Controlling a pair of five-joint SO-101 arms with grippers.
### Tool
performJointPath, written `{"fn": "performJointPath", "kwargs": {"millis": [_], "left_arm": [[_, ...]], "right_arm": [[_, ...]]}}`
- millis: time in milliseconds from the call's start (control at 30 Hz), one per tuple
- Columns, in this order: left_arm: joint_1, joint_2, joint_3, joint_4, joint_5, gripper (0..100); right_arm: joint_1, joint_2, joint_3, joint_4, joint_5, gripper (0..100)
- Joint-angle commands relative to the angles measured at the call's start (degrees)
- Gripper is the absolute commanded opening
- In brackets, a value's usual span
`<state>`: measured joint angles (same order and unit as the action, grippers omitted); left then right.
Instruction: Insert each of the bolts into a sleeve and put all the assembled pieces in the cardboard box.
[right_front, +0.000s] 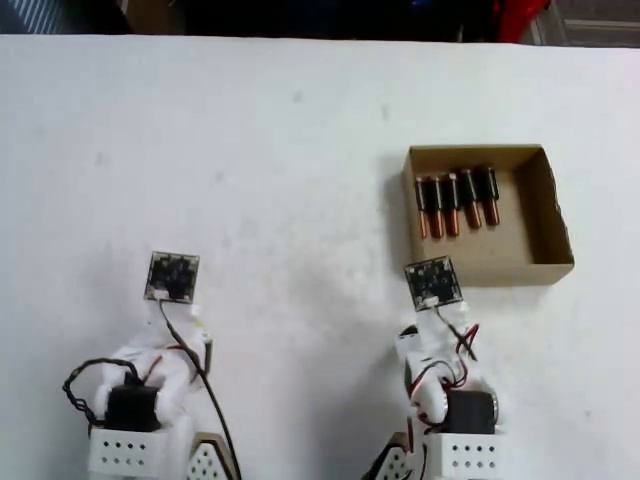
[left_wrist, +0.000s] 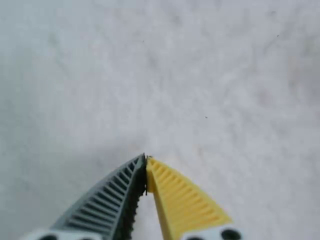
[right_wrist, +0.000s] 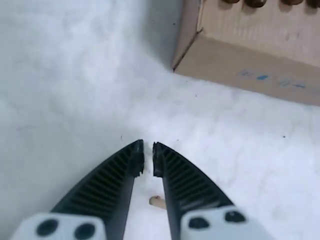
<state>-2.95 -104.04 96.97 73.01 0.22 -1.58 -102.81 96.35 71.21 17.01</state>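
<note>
The left hand (left_wrist: 146, 160) is closed, its grey and yellow tips meeting, with nothing between them. It hangs over bare desk (right_front: 250, 150) near the near edge, on the left side. The right hand (right_wrist: 147, 152) is all but closed, a thin slit left between its dark tips, and it grips nothing. It hangs low over the desk near the near edge, on the right side. Under it on the desk is a small tan bit (right_wrist: 157, 201), too small to tell what it is.

Just beyond the right hand stands the cardboard box (right_front: 545, 255), on the right half of the desk about midway between the near and far edges. Its near wall and near-left corner face that hand, close to it but not touching. Inside, against the far wall, the assembled pieces (right_front: 455, 200) lie side by side in a row, about five of them, dark sleeves with coppery bolt ends pointing toward the arms.

Every piece I can make out is already in the box, so the task looks finished or very nearly so. The left hand is well apart from the box.
</note>
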Motion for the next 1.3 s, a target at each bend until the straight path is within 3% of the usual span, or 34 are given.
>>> {"fn": "performJointPath", "kwargs": {"millis": [0,333,500,1267], "left_arm": [[-0.57,0.04,0.09,0.44,0.44,2],[-0.57,0.04,0.09,0.44,0.44,2],[-0.4,0.04,0.09,0.44,0.44,2],[-0.66,0.04,0.09,0.44,0.18,2]], "right_arm": [[0.57,-0.4,0.44,-0.75,-0.44,1.8],[0.57,-0.4,0.44,1.45,-1.23,1.7],[0.57,-0.4,0.44,1.45,-11.43,1.7],[0.57,-0.4,0.44,1.45,-11.34,1.7]]}}
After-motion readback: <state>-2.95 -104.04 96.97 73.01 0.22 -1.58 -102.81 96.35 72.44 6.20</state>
